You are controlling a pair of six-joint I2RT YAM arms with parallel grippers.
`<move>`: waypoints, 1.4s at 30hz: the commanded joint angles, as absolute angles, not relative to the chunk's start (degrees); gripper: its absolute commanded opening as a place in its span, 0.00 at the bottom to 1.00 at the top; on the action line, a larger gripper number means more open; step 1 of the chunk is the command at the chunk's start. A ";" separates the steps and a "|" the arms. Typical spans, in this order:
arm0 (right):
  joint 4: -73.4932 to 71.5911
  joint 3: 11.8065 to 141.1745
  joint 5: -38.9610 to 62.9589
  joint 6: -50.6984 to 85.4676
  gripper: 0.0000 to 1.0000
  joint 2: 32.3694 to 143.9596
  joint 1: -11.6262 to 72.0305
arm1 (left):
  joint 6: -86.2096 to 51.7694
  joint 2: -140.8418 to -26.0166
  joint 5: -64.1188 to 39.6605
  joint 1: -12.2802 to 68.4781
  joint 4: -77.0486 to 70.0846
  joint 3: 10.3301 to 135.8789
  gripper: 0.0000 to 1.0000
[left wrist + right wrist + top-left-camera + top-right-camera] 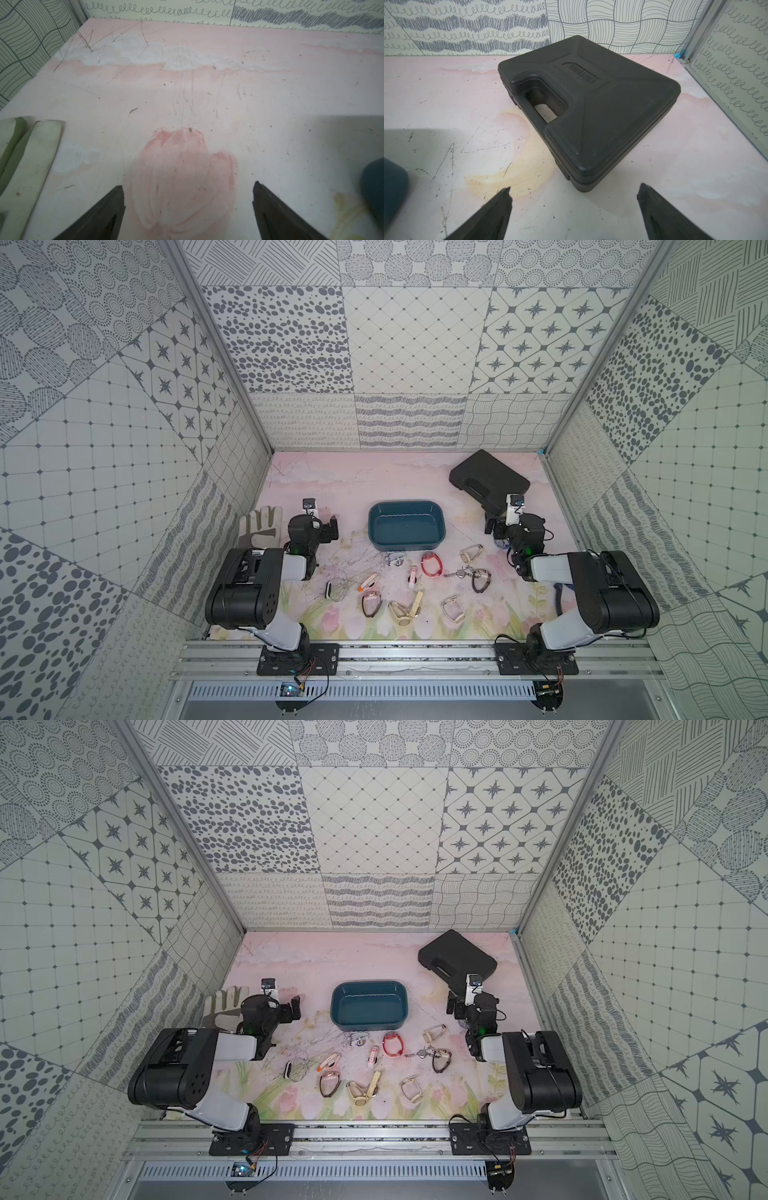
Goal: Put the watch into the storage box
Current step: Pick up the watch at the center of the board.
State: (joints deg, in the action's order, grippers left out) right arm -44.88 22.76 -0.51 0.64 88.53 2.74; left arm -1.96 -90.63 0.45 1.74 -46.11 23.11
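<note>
Your left fingers (99, 216) stand spread wide with nothing between them, above a bare pink patch of the table (332, 481), between the glove (259, 524) and the storage box (406, 526); your right fingers (483, 218) are spread just as wide and grasp nothing, on the other side of the box, pointing toward the black case (591, 116) in the far right corner; the teal box sits mid-table between the two sets of fingers, touched by neither; the watches lie on the table on its near side; a silver watch (395, 559) lies just beside its near wall, a red watch (431, 564) near that, and the other watches (371, 603) are scattered between the two arms, toward their bases.
</note>
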 commanded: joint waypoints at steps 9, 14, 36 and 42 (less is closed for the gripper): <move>-47.46 23.91 -1.11 1.01 0.99 89.12 2.38 | -2.11 -90.73 0.22 1.49 -49.72 23.62 0.99; -47.45 23.95 -0.88 1.06 0.99 89.14 2.24 | -2.12 -90.75 0.24 1.47 -49.71 23.64 0.99; 19.07 45.53 -22.18 15.29 1.00 57.07 53.00 | -33.18 -40.57 22.31 41.73 32.64 41.15 0.99; 43.34 54.68 -28.20 26.89 0.99 69.54 60.38 | -46.99 -47.59 34.51 60.10 51.42 40.73 0.99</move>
